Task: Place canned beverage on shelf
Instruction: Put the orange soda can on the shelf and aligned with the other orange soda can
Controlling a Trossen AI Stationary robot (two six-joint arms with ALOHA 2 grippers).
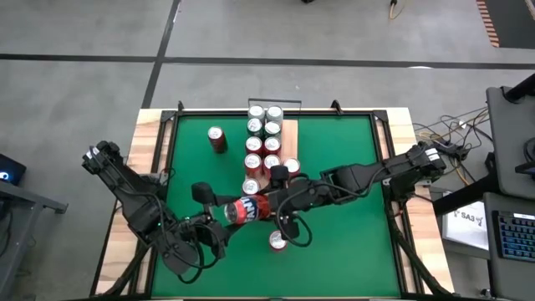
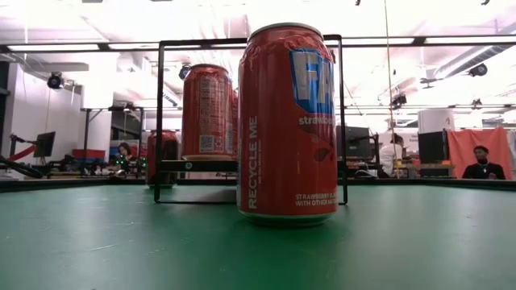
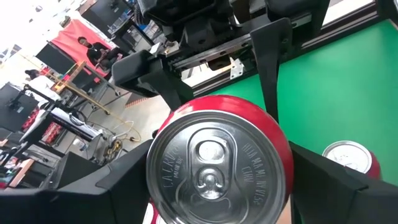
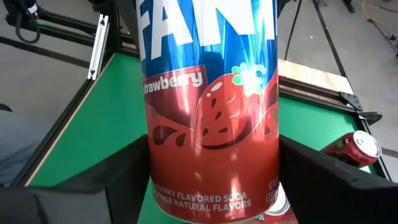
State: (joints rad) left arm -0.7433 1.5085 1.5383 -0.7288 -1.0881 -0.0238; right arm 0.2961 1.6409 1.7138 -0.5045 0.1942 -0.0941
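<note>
As we look straight down on the green surface (image 1: 334,150), both dark arms meet near its middle over one red strawberry soda can (image 1: 246,210), which lies sideways in the air between them. Our left tool (image 1: 219,217) has its fingers on either side of the can near its silver top end; from that wrist we see the pull-tab lid (image 3: 214,168) filling the space between the two dark fingers. Our right tool (image 1: 280,205) straddles the same can lower on its body, a finger close on each flank. Whether both tools are pinching at this instant, or one is letting go, we cannot tell.

Beyond the arms, the shelf (image 1: 289,138) is a pale wooden board with black end rails, already carrying two rows of cans (image 1: 263,138). Another can (image 1: 216,139) stands alone left of the shelf, and one more (image 1: 277,242) stands on the mat nearer us.

We judge this to be a hand-over between arms, mid-task. The next move calls for one tool to hold firmly while the other frees itself, then for the can to be turned upright and carried to a free spot on the shelf.
</note>
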